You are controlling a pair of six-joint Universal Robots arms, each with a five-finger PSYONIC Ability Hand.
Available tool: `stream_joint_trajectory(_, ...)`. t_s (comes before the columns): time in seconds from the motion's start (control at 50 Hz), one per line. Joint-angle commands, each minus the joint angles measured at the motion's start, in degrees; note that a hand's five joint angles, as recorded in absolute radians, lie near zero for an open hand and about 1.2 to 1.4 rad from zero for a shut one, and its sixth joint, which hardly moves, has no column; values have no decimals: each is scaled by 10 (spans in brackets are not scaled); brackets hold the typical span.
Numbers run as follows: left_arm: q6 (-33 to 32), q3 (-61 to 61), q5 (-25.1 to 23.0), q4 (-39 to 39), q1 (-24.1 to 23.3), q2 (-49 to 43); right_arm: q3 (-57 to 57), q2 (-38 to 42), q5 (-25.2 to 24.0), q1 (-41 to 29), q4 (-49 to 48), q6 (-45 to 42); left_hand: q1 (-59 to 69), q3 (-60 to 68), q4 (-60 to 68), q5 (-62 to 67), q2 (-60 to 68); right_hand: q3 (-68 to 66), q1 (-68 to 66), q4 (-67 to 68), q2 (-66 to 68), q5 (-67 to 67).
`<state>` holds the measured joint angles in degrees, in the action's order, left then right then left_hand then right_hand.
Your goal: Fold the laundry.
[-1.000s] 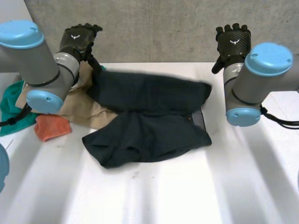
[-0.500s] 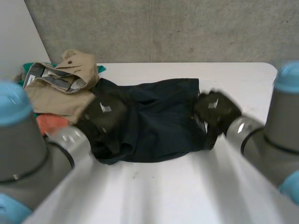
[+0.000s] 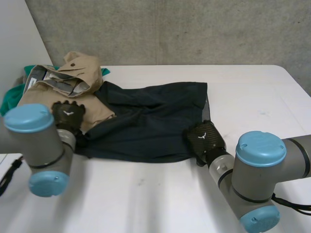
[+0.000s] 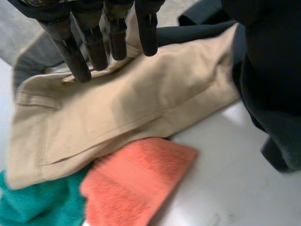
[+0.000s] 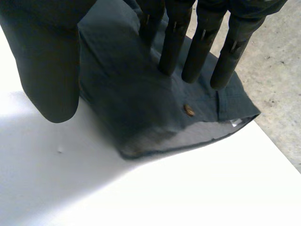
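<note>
Head view: the dark garment was laid flat across the middle of the table, with its long axis running from one arm's side to the other. The right hand was placed at the garment's near right corner. The left hand was placed at the garment's left end, beside the tan trousers heaped there. A teal cloth was seen beyond the trousers.

Left wrist view: the fingers were held straight and slightly spread, with nothing pinched. Their tips were positioned over the tan trousers, not the dark garment, which lay just beside the hand. An orange towel was partly tucked under the trousers.

Right wrist view: the fingers were held straight and spread over the garment's corner near a button, the thumb well apart, nothing gripped. This hand was judged the better placed for a grasp. The trousers crowding the left end were judged the likely obstruction.
</note>
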<state>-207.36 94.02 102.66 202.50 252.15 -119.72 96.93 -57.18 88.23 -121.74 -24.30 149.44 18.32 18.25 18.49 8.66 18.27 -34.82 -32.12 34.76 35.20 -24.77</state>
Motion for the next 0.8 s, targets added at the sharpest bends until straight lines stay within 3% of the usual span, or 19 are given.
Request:
stream_joint_trajectory(0.02,29,69,-71,-6,11,73,1,1,7,0,-15,-10,-83,-83,-85,-87,-83,-182,-209,183,178,-183)
stream_joint_trajectory(0.1,39,106,-93,-3,13,99,4,-4,11,-1,-18,-8,-83,-83,-85,-87,-83,-295,-322,295,291,-295)
stream_joint_trajectory(0.12,39,114,-101,-2,13,106,8,-13,9,-1,-18,-10,-83,-83,-85,-87,-83,-413,-440,414,410,-414)
stream_joint_trajectory(0.14,35,128,-125,-3,14,119,9,-16,8,-1,-18,-9,-46,-46,-48,-50,-46,-451,-478,452,448,-452)
stream_joint_trajectory(0.22,10,168,-213,-6,16,142,11,-33,-2,-1,-15,-9,40,40,38,36,40,-452,-479,452,448,-452)
stream_joint_trajectory(0.26,-16,183,-248,-9,26,148,11,-36,-4,-1,-13,-9,140,141,139,137,141,-452,-479,452,448,-452)
stream_joint_trajectory(0.4,-70,199,-315,-43,56,146,7,-43,2,9,29,-10,312,313,311,309,313,-452,-479,452,448,-452)
stream_joint_trajectory(0.54,-76,192,-328,-55,59,132,5,-43,11,14,46,-10,255,256,254,252,256,-452,-479,452,448,-452)
stream_joint_trajectory(0.68,-84,157,-294,-61,62,82,5,-43,11,21,48,-10,138,138,136,134,138,-452,-479,452,448,-452)
stream_joint_trajectory(0.8,-106,149,-294,-86,62,74,-2,-43,11,26,58,-10,124,125,122,121,125,-452,-479,452,448,-452)
